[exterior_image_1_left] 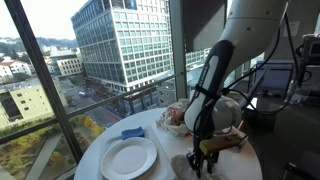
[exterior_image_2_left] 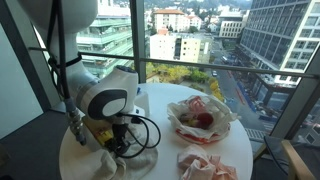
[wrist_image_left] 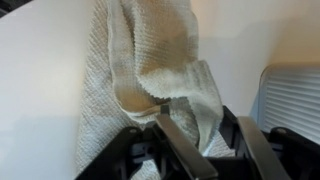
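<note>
tool (wrist_image_left: 200,140): about half open and opening at a fold of the towel, with cloth bunched between the two dark fingers (wrist_image_left: 172,140); the gap between them packed with fabric.
towel (wrist_image_left: 150,70): beige, woven and crumpled; lying on the worktop directly under the tool, one fold between the fingers; shown in an exterior view as a pale heap, towel (exterior_image_1_left: 188,166), at the near edge, right of centre.
worktop (exterior_image_1_left: 162,137): round and white, set close to a tall window.
paper plate (exterior_image_1_left: 128,157): white with a ribbed rim, flat on the near left, left of the tool and apart from the towel; corner of a ribbed tray visible at the right edge of the wrist view.
blue item (exterior_image_1_left: 133,133): small and flat, just beyond the plate; kind not clear.
tan object (exterior_image_1_left: 228,141): fixed to the tool itself, above the worktop; too blurred to name.
bowl (exterior_image_1_left: 175,117): lined with crinkled pale paper, something red inside; on the far side, well apart from the towel.
pink wrapping (exterior_image_2_left: 205,165): crumpled, near right in an exterior view, close to the bowl.
window (exterior_image_1_left: 60,60): right behind the worktop, city buildings outside.
</note>
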Robot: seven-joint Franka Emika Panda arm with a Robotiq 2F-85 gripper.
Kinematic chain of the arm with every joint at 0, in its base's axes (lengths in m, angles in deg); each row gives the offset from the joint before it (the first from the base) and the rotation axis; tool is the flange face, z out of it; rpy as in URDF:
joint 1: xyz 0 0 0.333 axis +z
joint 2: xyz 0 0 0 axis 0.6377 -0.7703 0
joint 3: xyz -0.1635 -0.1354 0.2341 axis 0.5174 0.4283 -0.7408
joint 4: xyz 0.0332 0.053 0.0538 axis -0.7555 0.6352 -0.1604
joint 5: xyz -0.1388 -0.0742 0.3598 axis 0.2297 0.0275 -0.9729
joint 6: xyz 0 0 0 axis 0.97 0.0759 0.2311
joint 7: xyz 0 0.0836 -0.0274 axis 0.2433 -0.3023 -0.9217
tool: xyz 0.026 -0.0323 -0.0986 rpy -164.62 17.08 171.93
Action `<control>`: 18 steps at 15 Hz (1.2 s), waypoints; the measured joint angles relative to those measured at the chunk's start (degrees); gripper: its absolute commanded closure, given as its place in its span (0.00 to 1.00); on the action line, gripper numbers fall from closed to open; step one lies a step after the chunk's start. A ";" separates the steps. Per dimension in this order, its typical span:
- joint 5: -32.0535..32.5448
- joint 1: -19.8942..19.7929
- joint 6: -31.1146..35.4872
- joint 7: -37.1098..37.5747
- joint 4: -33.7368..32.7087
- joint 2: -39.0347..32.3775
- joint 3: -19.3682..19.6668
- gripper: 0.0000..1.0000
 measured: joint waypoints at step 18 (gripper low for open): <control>-9.14 -4.14 -4.14 -5.11 0.07 2.27 -9.40 0.99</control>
